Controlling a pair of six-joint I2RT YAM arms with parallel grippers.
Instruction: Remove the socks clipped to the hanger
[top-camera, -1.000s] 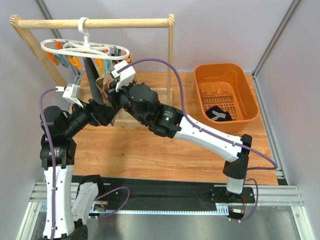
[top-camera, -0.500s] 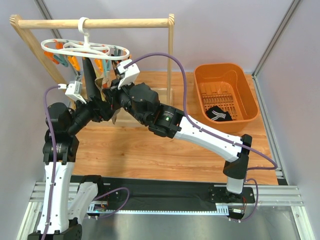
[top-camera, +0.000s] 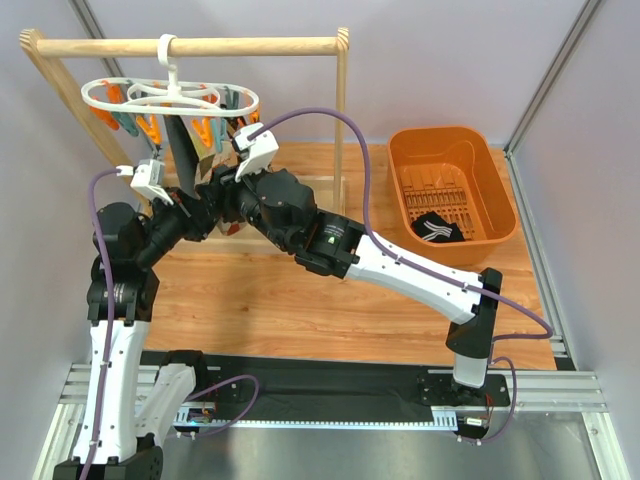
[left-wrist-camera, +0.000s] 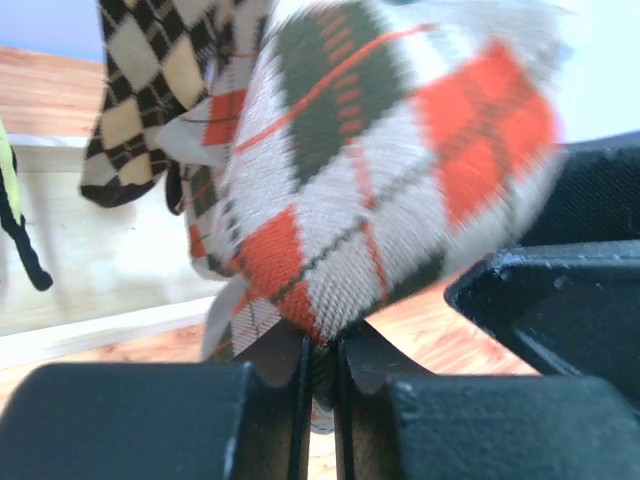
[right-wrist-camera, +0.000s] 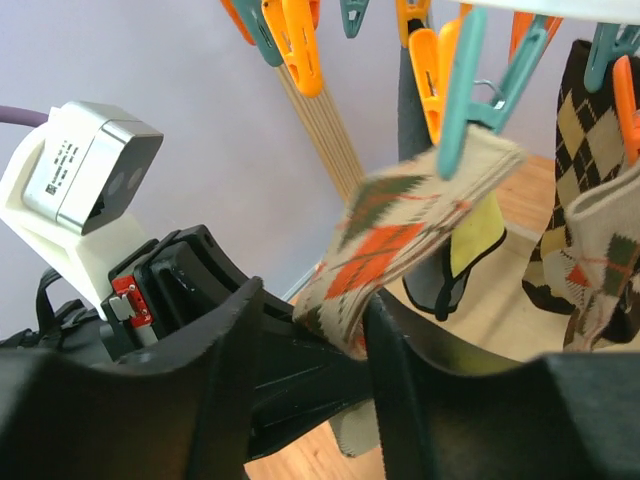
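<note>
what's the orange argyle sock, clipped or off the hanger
Clipped: a teal clip pinches the top of the orange argyle sock, though the left gripper grips its lower end.

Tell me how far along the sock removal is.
Done: one black sock lies in the orange basket. In hand: the left gripper pinches an orange argyle sock, which hangs from a teal clip on the hanger; the right gripper stands open around it. Left: that sock, plus other socks clipped there.
</note>
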